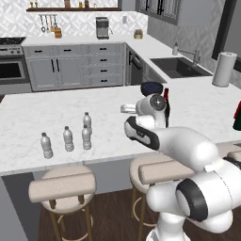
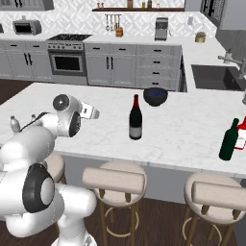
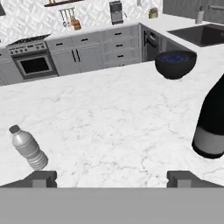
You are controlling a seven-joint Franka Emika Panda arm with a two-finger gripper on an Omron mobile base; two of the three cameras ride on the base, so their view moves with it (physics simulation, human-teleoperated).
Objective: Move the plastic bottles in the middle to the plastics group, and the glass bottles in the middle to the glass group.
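Note:
Several small clear plastic bottles (image 1: 68, 139) with grey caps stand together on the left of the white island counter (image 1: 33, 113). One plastic bottle (image 3: 28, 148) shows low on the left of the hand view, outside the left fingertip (image 3: 41, 178). The near-black glass bottle (image 2: 136, 118) with a red neck stands upright mid-counter, and its base fills the right edge (image 3: 212, 122) of the hand view. A dark green bottle (image 2: 229, 140) and a red one (image 2: 241, 134) stand at the far right. My gripper (image 3: 112, 178) hovers over bare counter between the clear bottles and the red-necked bottle, open and empty.
A dark blue bowl (image 2: 155, 96) sits behind the red-necked bottle. A white paper-towel roll (image 1: 224, 69) stands by the sink (image 1: 179, 66). Stools (image 2: 113, 182) line the near side of the island. Cabinets and an oven (image 2: 67, 61) run along the far wall.

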